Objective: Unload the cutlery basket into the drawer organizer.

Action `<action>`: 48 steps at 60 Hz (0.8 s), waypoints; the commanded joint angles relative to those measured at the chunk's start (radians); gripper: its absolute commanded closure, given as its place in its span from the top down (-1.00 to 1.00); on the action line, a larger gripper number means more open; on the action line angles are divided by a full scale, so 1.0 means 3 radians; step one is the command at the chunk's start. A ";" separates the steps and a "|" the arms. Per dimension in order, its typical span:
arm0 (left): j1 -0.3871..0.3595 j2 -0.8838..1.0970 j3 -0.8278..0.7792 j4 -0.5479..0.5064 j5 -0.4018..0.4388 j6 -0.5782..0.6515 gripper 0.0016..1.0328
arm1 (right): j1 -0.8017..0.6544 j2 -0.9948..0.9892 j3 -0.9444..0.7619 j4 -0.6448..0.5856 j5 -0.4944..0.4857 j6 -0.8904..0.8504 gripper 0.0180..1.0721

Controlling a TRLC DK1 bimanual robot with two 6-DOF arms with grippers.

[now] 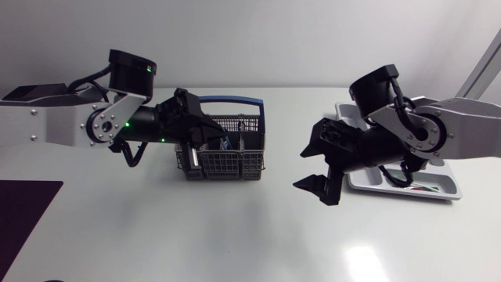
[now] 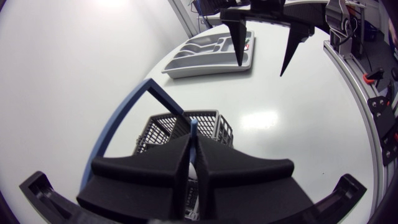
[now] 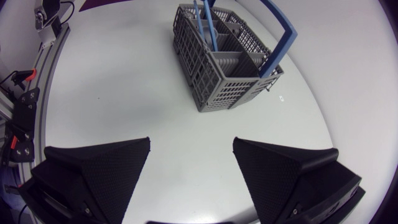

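A grey cutlery basket [image 1: 235, 160] with a blue carrying handle [image 1: 232, 100] stands mid-table. My left gripper [image 1: 210, 139] reaches over the basket. In the left wrist view the gripper [image 2: 193, 149] is shut on a thin blue-handled piece of cutlery [image 2: 193, 127] that stands upright in the basket [image 2: 214, 130]. My right gripper [image 1: 317, 168] hangs open and empty to the right of the basket, in front of the grey drawer organizer [image 1: 438, 190]. From the right wrist view the basket [image 3: 227, 68] lies ahead of the open gripper [image 3: 191, 162], with blue handles [image 3: 208, 28] sticking up.
The organizer [image 2: 211, 53] sits at the table's right side, partly under my right arm, with something red and green in one compartment. A dark mat [image 1: 23, 211] lies at the front left corner. Bare white tabletop [image 1: 235, 235] spreads in front of the basket.
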 commanded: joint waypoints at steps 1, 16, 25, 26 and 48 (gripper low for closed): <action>0.0030 -0.0185 0.0178 -0.0118 0.0042 0.0021 -0.94 | 0.0090 0.0028 0.0081 0.0032 0.0042 0.0128 0.83; -0.0006 -0.0446 0.0505 -0.0639 0.0047 -0.0051 -0.94 | 0.0290 -0.0029 0.0179 0.0037 0.0057 0.0297 0.83; -0.0042 -0.0507 0.0746 -0.0971 0.0139 -0.0343 -0.94 | 0.0382 -0.0131 0.0219 0.0170 0.0057 0.0507 0.83; -0.0042 -0.0507 0.0776 -0.1017 0.0150 -0.0378 -0.94 | 0.0392 -0.0146 0.0225 0.0170 0.0057 0.0532 0.83; -0.0174 -0.0353 0.1099 -0.1687 0.0727 -0.1135 -0.94 | 0.0586 -0.0233 0.0398 0.0354 0.0067 0.1059 0.81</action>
